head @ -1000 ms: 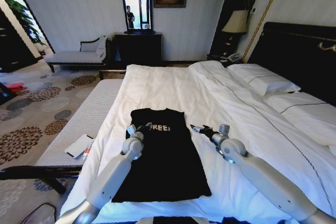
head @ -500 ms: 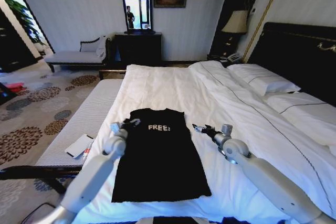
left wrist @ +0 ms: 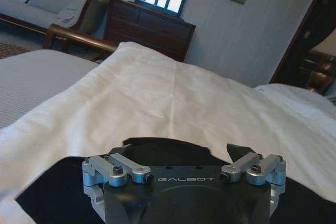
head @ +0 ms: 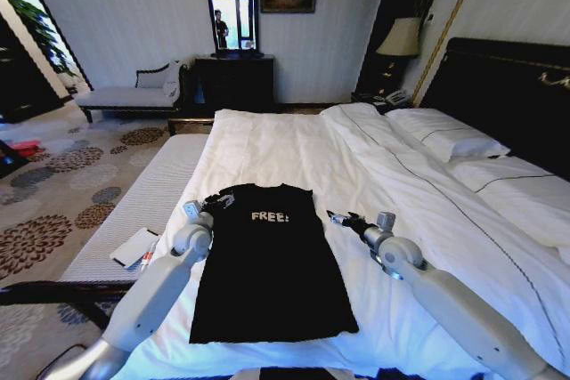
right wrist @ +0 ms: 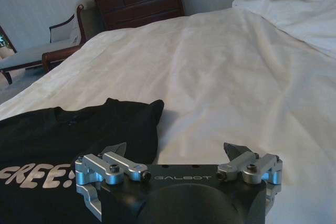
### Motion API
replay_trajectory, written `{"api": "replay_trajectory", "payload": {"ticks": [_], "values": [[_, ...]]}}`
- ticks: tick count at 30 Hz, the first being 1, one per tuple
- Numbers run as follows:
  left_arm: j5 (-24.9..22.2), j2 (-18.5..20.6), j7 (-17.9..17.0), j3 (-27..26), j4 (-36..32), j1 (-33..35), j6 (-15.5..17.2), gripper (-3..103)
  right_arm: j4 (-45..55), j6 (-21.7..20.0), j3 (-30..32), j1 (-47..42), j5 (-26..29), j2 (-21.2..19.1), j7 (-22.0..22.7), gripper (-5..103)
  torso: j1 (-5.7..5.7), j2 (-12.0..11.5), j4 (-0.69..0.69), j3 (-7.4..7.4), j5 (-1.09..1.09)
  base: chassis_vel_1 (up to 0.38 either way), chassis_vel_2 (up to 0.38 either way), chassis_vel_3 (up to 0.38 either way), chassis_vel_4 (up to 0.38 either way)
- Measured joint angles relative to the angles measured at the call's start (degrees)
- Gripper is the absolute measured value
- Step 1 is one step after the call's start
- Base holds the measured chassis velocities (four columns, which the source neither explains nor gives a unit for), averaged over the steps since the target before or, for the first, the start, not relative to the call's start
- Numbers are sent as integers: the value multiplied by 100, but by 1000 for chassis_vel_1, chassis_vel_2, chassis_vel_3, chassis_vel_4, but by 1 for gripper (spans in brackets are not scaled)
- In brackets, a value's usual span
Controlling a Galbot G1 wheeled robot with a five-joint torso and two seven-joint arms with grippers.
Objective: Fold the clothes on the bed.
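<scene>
Folding looked partly done: the T-shirt (head: 272, 264) lay flat on the bed (head: 294, 144) at its full body width, sleeves apparently tucked in, lengthwise fold outstanding. Left gripper (head: 216, 204) hovered at its left shoulder edge, right gripper (head: 338, 218) just beside its right edge; both spread wide, empty.

Bare white duvet of the bed (head: 294, 144) is left open above the black T-shirt (head: 272, 264) toward the frame's centre, with nothing standing on it. The shirt's upper left corner is occupied by the left gripper (head: 216, 203), its jaws spread; the strip of duvet just right of the shirt is taken by the right gripper (head: 338, 218), also spread. Pillows (head: 450, 140) are heaped at right.
</scene>
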Motion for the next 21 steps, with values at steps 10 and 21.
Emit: {"api": "replay_trajectory", "payload": {"ticks": [10,21], "values": [[490,48,33,275,-206,376,83,100,-36,7,-68,46,-18,66,-23,100,-1,0,7,0,0,0,0,0,0],[366,409,-112,183,-1254,381,247,99,-57,13,65,-70,-35,18,-58,100,0,0,3,0,0,0,0,0,0]]}}
